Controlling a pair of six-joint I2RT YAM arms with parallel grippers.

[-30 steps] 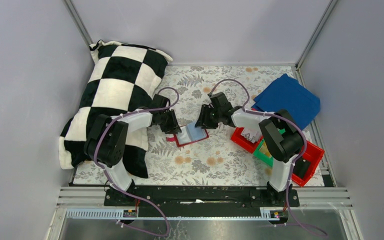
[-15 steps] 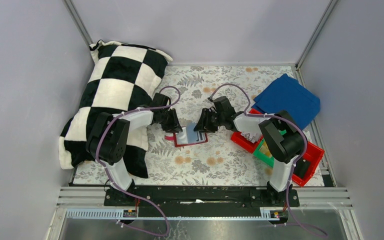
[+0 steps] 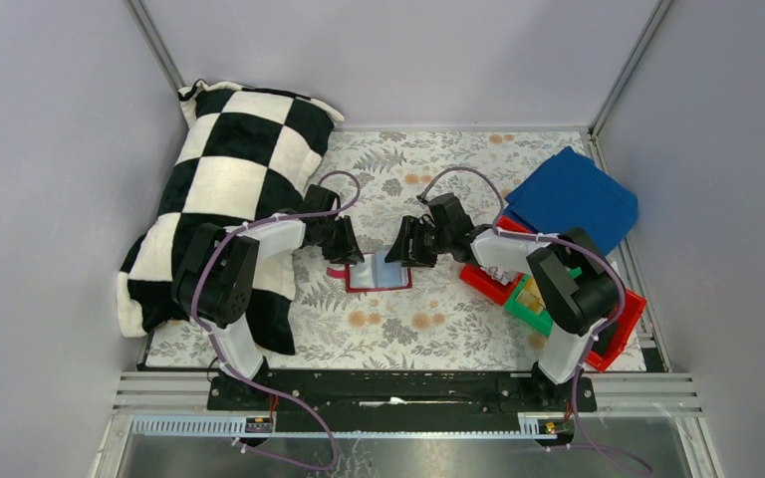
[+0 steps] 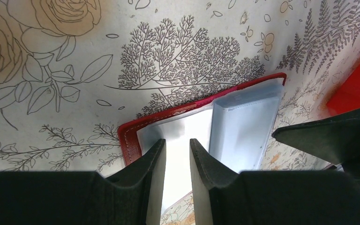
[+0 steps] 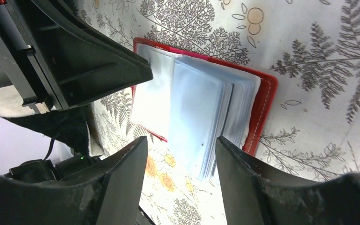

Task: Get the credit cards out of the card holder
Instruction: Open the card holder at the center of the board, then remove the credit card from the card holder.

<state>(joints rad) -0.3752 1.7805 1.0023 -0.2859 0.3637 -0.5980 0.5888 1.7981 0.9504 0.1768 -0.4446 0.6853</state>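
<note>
Holder has swung round since a second ago: it lay skewed then and now sits about square to the near table edge. Right gripper has shifted a little.

Position: holder lies open and flat on the floral mat, mid-table, between the two grippers.

Left gripper: fingers close together with a thin gap, tips over the white left leaf. Cannot tell whether they pinch it or only pin it.

Right gripper: jaws spread wide, either side of the pale-blue stack of sleeves, not clamped on anything.

Cards: apparently in that stack; card and sleeve are hard to tell apart. None lies loose on the mat.

Step, as judged: holder steadied and opened, first card not yet drawn.

Next move calls for the right jaws to single out one thin edge and close on it, then pull along the sleeve while the left side holds the holder down.

Orientation: long axis runs left to right in the top view; the fold runs near to far. The stack sits on the right half, free edges toward the right gripper.
</note>
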